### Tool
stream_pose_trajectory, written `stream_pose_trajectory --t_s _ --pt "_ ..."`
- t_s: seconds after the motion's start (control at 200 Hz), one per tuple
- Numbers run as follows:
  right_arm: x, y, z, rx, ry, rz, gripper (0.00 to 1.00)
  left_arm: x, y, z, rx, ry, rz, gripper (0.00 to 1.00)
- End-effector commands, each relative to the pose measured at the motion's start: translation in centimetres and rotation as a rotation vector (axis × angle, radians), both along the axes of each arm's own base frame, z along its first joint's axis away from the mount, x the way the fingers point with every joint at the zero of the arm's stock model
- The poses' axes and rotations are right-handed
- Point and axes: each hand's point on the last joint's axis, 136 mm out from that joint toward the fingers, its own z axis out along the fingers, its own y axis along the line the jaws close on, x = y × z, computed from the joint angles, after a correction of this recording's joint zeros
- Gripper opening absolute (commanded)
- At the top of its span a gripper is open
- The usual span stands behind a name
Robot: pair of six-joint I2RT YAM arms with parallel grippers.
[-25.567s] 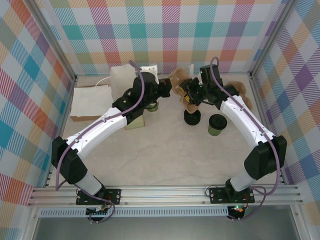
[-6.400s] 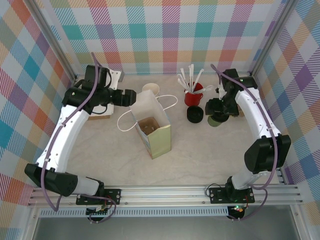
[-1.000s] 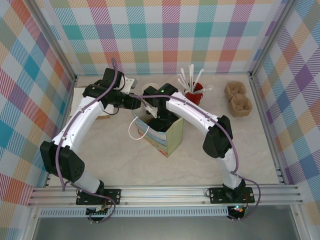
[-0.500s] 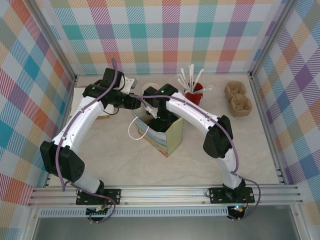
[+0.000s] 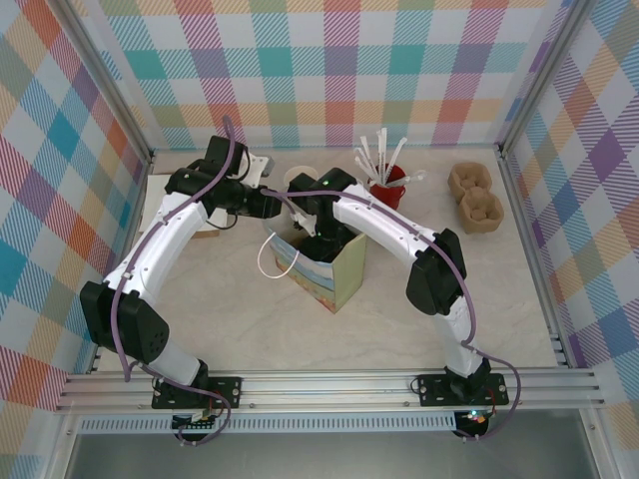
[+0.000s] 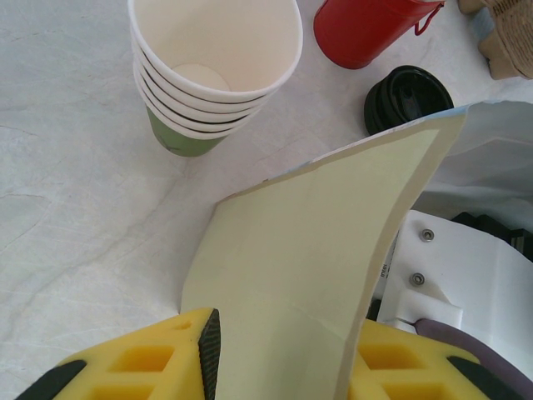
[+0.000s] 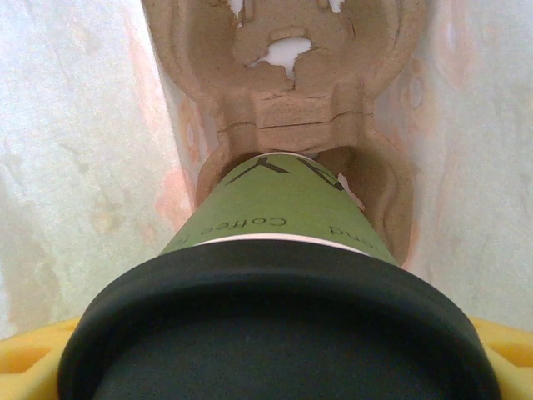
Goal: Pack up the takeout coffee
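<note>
Pale surface [image 5: 250, 319] carries a paper bag [image 5: 334, 274] standing open. Left end effector [image 6: 283, 350] is clamped on the bag's top wall flap, jaws partly open with the paper bent between them. Inside the bag is a moulded pulp carrier [image 7: 283, 75]. The takeout coffee [image 7: 283, 217] is upright, its base in the carrier's near pocket. Right end effector [image 7: 266, 367] is reached into the bag, closed on the cup, yellow jaws against both sides just under the black lid [image 7: 275, 300]. Handling, judged: light to moderate, thin paper wall that dents if squeezed, press-fit lid could pop, liquid means keep it upright. Best hold is high on the body by the stiff rim, with gentle force.
</note>
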Motion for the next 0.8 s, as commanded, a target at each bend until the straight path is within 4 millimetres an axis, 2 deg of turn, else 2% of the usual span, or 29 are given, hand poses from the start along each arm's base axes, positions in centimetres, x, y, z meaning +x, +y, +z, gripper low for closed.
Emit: stream_pose_trajectory --t_s 0.0,0.165,0.45,0.795 --pt "-0.6 -0.7 0.8 -0.002 0.010 0.006 0.78 0.0 0.0 0.9 -0.019 -0.023 0.004 0.35" --pt "-0.7 -1.0 1.2 -0.012 0.015 0.001 0.78 0.1 0.0 1.1 -0.023 -0.026 0.001 0.35" --pt "-0.8 -0.8 3.1 0.016 0.000 -0.012 0.78 0.1 -0.2 1.0 -0.029 -0.023 -0.002 0.35" --pt "-0.9 -1.0 3.3 0.013 0.002 -0.014 0.78 0.1 -0.2 1.0 -0.028 -0.021 -0.002 0.35"
